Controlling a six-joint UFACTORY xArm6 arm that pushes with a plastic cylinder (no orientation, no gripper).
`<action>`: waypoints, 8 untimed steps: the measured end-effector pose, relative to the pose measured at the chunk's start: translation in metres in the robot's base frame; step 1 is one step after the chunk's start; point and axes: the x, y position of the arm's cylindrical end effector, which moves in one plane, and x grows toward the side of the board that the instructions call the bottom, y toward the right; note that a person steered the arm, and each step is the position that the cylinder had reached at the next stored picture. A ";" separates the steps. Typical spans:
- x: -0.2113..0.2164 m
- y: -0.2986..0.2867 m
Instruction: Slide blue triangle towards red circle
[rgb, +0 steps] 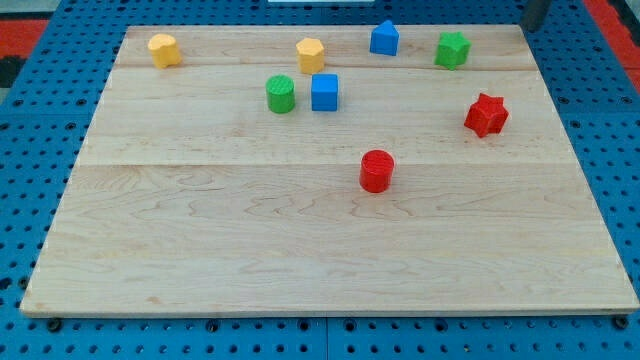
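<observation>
Item one, the task's piece: your blue triangle (384, 38) stood near the view's top edge of the wooden worktop (200, 250), right of centre, with a green block (452, 49) of star-like outline just to its right and a yellow block (311, 54) to its left. Item two, the goal: the red circle (377, 171) sat near the board's middle, well apart from the triangle and almost straight below it in the view. Item three, bystanders: a blue cube (324, 92) and a green cylinder (281, 94) lay side by side left of that line; a red star-shaped block (486, 115) lay to its right; another yellow block (164, 49) occupied the top left corner. Item four, the tool: only a dark shape (535, 12) showed at the view's top right corner, probably the rod; my tip itself was visible at the board's corner, and this rig carried no jaws, so no open or closed state could be reported. Handling note, as a judgement: you would do best to bring the tip round behind the triangle's top side, centred on it, and push steadily downward in the view, keeping the lane between blue cube and red star.
</observation>
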 end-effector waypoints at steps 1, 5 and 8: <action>0.000 -0.047; 0.001 -0.200; 0.033 -0.230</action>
